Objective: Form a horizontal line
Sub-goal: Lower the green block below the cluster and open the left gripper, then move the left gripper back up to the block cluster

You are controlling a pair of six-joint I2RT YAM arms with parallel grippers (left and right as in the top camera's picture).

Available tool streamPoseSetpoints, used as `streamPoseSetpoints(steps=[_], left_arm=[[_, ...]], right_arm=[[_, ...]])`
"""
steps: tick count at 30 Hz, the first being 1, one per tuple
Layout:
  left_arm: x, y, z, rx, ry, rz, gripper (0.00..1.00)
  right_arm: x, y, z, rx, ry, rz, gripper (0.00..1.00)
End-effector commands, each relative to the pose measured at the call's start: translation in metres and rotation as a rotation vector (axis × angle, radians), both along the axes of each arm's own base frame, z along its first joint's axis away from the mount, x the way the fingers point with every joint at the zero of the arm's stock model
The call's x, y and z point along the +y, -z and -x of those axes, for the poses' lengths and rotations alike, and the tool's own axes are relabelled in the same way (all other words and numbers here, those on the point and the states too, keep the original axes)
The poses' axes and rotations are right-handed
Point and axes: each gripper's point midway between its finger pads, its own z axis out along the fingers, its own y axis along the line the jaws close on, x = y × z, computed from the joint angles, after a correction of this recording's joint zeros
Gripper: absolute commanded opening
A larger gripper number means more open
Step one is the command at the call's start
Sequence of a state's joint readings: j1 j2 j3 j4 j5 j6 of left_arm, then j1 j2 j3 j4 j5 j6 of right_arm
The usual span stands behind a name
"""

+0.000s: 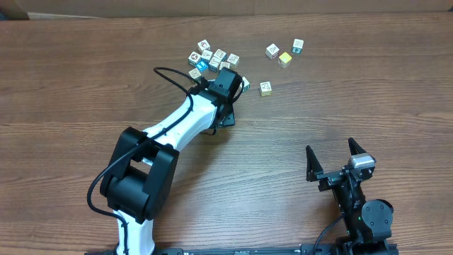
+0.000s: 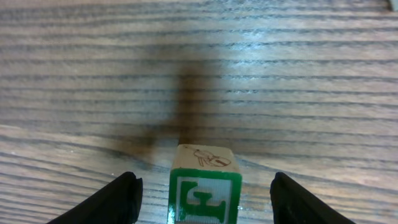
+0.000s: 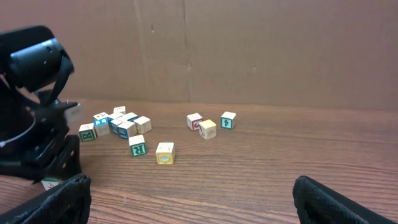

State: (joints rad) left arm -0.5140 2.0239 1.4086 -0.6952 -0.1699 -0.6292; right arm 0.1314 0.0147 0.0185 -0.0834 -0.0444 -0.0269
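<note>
Green-letter cube (image 2: 205,193) sits bottom middle, between the spread fingers of the left gripper (image 2: 208,200), untouched. Lift straight up so nothing bumps it. No tidy row shows yet. Right gripper (image 1: 331,150), lower right, is spread wide too.

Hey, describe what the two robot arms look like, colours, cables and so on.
The left arm has a white link between bulky black joints, with a black cable looping along it. The right arm is black throughout, with a grey block at its wrist. Both end in black fingers.
</note>
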Motion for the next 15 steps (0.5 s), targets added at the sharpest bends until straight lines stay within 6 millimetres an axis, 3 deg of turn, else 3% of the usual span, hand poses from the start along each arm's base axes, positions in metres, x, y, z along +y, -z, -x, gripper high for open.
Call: streamPoseSetpoints(steps=[1,7,9,13,15], left_arm=[[0.000,-0.027,-0.031,-0.073,0.024,-0.007,0.64],[0.005,-0.089,-0.076,-0.198,-0.014,0.040,0.67],[0.012,-0.103,-0.090,-0.245,-0.039,0.045,0.72],[0.035,-0.113,-0.109,-0.319,-0.100,0.013,0.93],[0.044,-0.116,-0.117,-0.344,-0.098,-0.005,0.96]], right_arm=[[-0.002,0.002,0.000,-0.004,0.008,0.003,1.00],[-0.002,0.002,0.000,-0.004,0.008,0.004,1.00],[-0.002,0.002,0.000,-0.004,0.008,0.003,1.00],[-0.002,0.002,0.000,-0.004,0.008,0.003,1.00],[-0.002,0.002,0.000,-0.004,0.008,0.003,1.00]])
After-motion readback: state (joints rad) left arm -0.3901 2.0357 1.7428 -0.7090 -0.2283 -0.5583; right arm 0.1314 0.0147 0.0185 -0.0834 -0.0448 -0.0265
